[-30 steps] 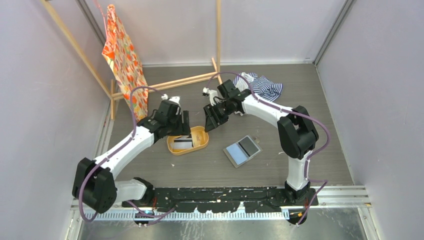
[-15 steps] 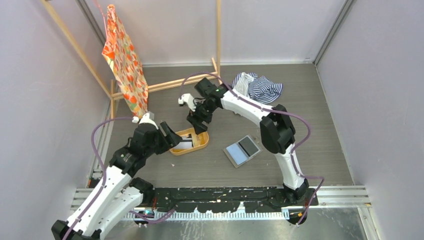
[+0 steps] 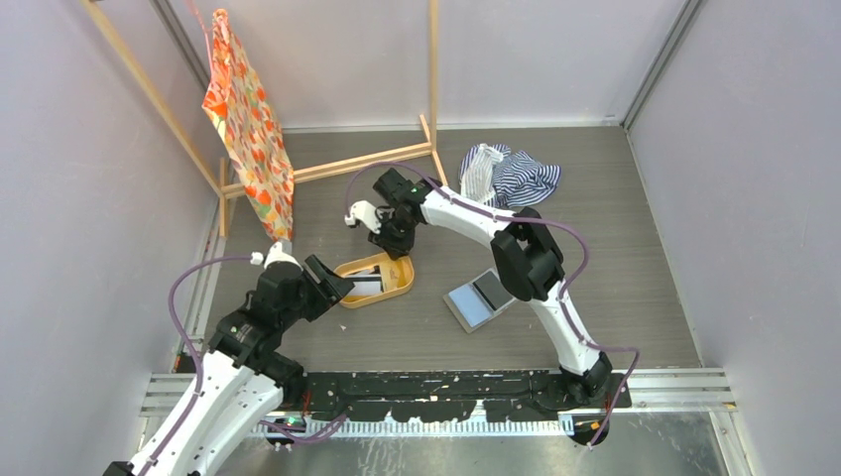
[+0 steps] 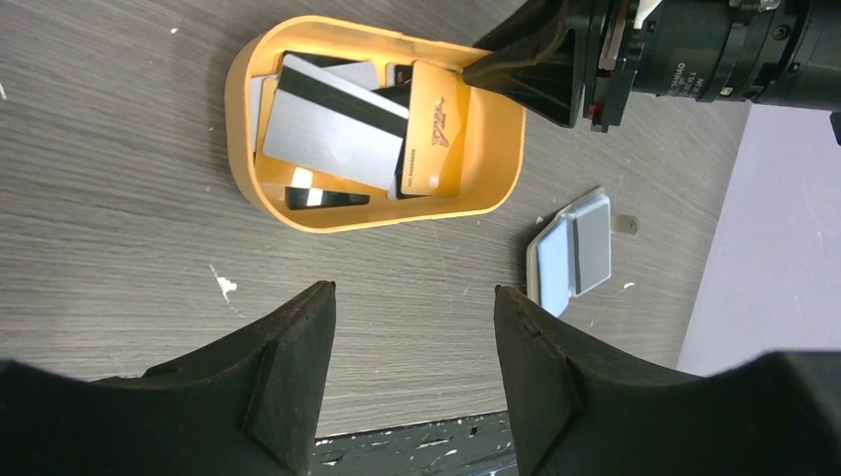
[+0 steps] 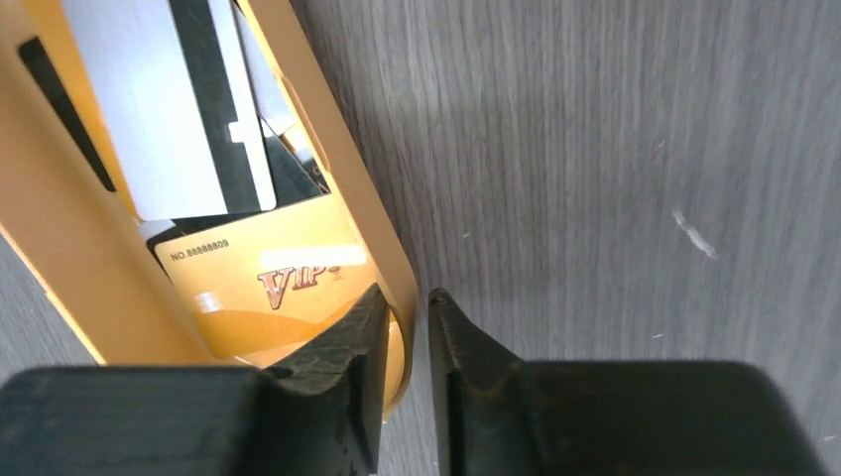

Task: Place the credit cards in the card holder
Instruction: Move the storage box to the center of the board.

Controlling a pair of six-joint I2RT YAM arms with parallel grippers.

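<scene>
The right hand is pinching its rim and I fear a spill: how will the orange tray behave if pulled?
Probably stiff: the orange tray shows no bending where the right hand pinches its rim. Likely light and low, so it should slide over the table rather than tip. The loosely stacked credit cards may shift inside.

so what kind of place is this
Probably a robot test cell, not a home: plain pale walls box in a grey tabletop, two arms are bolted at its near edge, and an orange tray of cards sits staged.
</scene>
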